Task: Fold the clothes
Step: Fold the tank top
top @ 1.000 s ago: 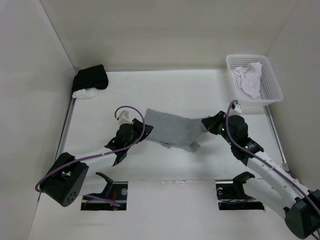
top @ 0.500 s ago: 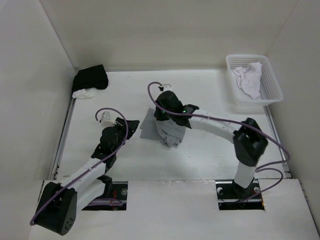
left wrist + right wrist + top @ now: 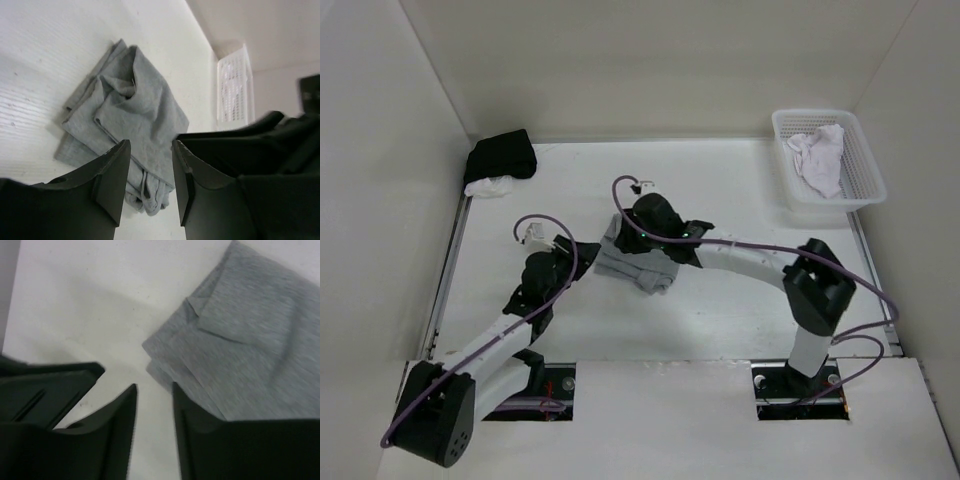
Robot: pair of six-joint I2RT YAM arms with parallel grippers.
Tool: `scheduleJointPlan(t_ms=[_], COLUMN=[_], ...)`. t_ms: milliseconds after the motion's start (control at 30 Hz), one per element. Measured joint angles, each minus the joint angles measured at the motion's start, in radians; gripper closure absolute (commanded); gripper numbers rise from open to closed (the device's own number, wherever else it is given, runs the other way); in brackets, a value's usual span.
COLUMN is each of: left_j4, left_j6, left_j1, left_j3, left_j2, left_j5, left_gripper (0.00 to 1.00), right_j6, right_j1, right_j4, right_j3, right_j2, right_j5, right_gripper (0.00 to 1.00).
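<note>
- Nearest, lower left of centre: the left end effector (image 3: 149,150) is released, jaws apart with nothing between them, parked just short of the cloth.
- Middle of the surface (image 3: 720,180): the grey T-shirt (image 3: 638,266) lies as a doubled-over bundle. A second ago it was stretched wide between both arms!
- Just beyond it, the right end effector (image 3: 153,390) has swung clear across and now sprung apart, dropping the side it carried over.
- My call: that fold has landed, though the layers look rumpled, so more tidying seems likely.
- Far back: the basket (image 3: 815,112) upper right with the white cloth (image 3: 820,155), and the black garment (image 3: 502,155) upper left, both unmoved.
</note>
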Motion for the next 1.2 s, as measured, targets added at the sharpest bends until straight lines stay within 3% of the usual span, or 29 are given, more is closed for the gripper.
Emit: scheduleJointPlan(t_ms=[100, 200, 367, 700, 1200], left_j4=[0.005, 0.035, 0.101, 0.076, 0.085], left_j6=[0.016, 0.034, 0.056, 0.089, 0.113], left_j1=[-0.083, -0.166, -0.212, -0.173, -0.153], left_j3=[0.047, 0.126, 0.190, 0.186, 0.233], left_j2=[0.109, 0.255, 0.417, 0.472, 0.638], left_j5=[-0.010, -0.014, -0.049, -0.200, -0.241], left_gripper=[0.63, 0.66, 0.75, 0.72, 0.72], right_j6=[-0.002, -0.002, -0.002, -0.002, -0.003], right_j1=[-0.033, -0.103, -0.175, -0.161, -0.171], right_j4=[0.038, 0.081, 0.114, 0.129, 0.127], right_j3=[-0.129, -0.157, -0.154, -0.108, 0.035], right_j2=[-0.134, -0.154, -0.055, 0.034, 0.150], right_j5=[-0.016, -0.051, -0.098, -0.141, -0.145], right_gripper=[0.91, 0.94, 0.80, 0.64, 0.57])
